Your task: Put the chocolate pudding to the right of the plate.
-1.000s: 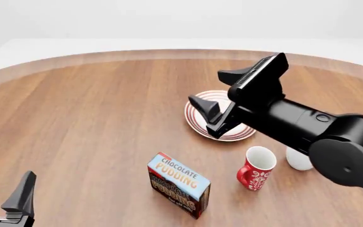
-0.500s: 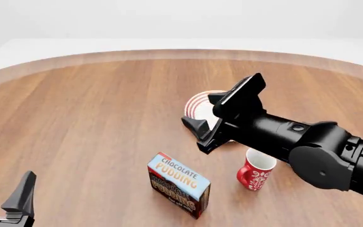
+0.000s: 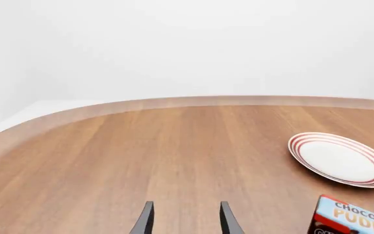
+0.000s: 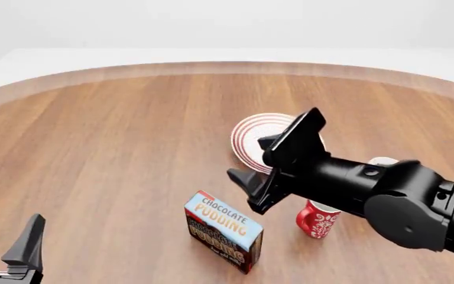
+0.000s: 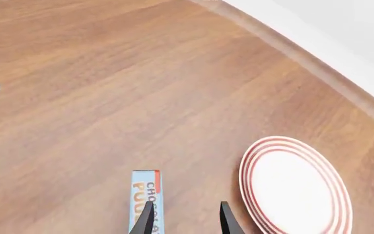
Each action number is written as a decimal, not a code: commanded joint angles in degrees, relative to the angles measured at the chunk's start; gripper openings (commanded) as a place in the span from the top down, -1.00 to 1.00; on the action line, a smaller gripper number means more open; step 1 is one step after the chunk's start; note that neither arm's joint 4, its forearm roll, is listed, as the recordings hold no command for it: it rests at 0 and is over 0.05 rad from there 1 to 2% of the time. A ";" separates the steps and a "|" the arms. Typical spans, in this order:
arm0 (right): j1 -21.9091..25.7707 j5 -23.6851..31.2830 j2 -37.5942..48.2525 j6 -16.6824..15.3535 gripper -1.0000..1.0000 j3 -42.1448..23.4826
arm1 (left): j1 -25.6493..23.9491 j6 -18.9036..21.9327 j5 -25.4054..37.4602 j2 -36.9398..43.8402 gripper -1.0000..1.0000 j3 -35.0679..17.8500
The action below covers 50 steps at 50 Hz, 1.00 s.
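Observation:
The chocolate pudding [image 4: 223, 231] is a carton with a light blue top and dark brown front, standing on the wooden table near its front edge. Behind it and slightly right lies the plate [image 4: 250, 139], white with red rings, partly covered by my right arm. My right gripper [image 4: 249, 158] hangs open and empty above the table between plate and carton. In the right wrist view the open right gripper [image 5: 185, 217] has the chocolate pudding [image 5: 142, 195] beside one finger and the plate [image 5: 294, 187] beyond the other. My left gripper [image 4: 6, 229] stands open at the front left, far from the carton.
A red patterned mug [image 4: 318, 220] stands just right of the carton, under my right arm. A white mug [image 4: 382, 161] peeks out behind the arm. The left wrist view shows the left gripper [image 3: 185, 219], the plate [image 3: 340, 158] and a corner of the carton [image 3: 352, 219].
My right gripper has come down and toward the front left, from over the plate to just above and behind the carton. The left arm and all objects stayed put.

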 commanded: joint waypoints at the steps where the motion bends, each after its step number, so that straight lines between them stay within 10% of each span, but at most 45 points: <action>1: 0.90 2.82 -1.88 0.37 -1.00 0.92 | 0.00 0.00 0.00 0.00 -1.00 0.00; 50: 4.12 2.10 2.18 4.93 -1.00 4.20 | 0.00 0.00 0.00 0.00 -1.00 0.00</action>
